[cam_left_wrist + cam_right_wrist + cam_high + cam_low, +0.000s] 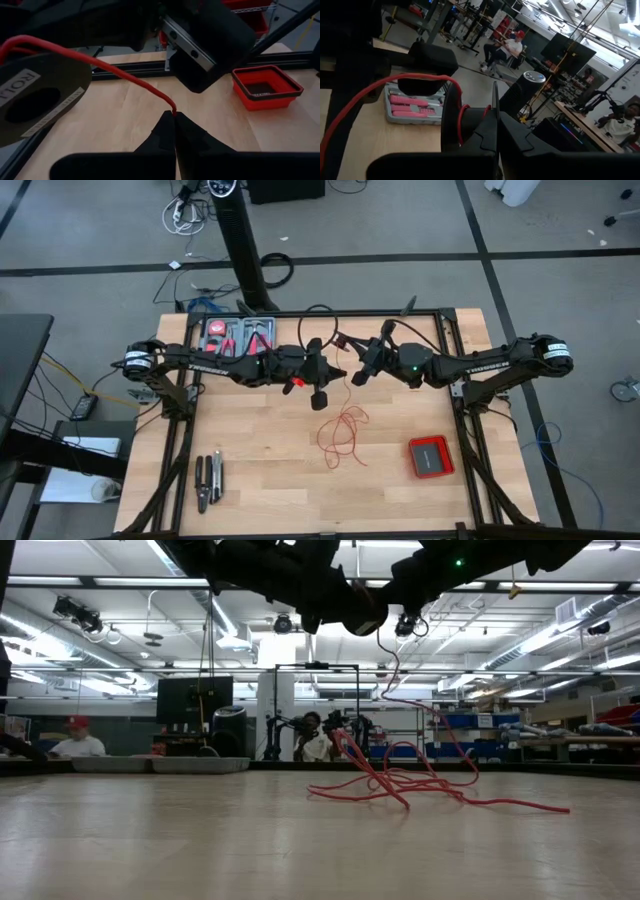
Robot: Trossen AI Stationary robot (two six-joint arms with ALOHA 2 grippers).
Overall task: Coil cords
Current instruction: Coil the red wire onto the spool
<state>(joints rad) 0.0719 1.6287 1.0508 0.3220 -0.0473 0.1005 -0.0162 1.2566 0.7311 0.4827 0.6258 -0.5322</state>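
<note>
Here is the pale wooden worktop in its black metal frame, and over its far half the two dark arms reach in from either side and meet near the middle. The left gripper hangs above the worktop just left of centre, its two dark fingers pressed together with the thin red wire pinched right at their tips. From that pinch the wire runs in a taut curve back toward the flat black spool, which looms close beside the left gripper. The right gripper sits opposite, a touch right of centre, jaws together and clamped on the spool's thin rim; a few red turns are wrapped round its hub. In the level view the wire drops from the grippers overhead down to the wood.

Most of the wire lies loose on the worktop, a squiggly tangle of red loops at the centre, just toward the near edge from the grippers. Near the right edge, well apart from the tangle, sits a flat red square box. At the far left corner rests a grey tray of pink-handled tools, partly under the left arm. By the near left corner lie a few dark hand tools side by side.
</note>
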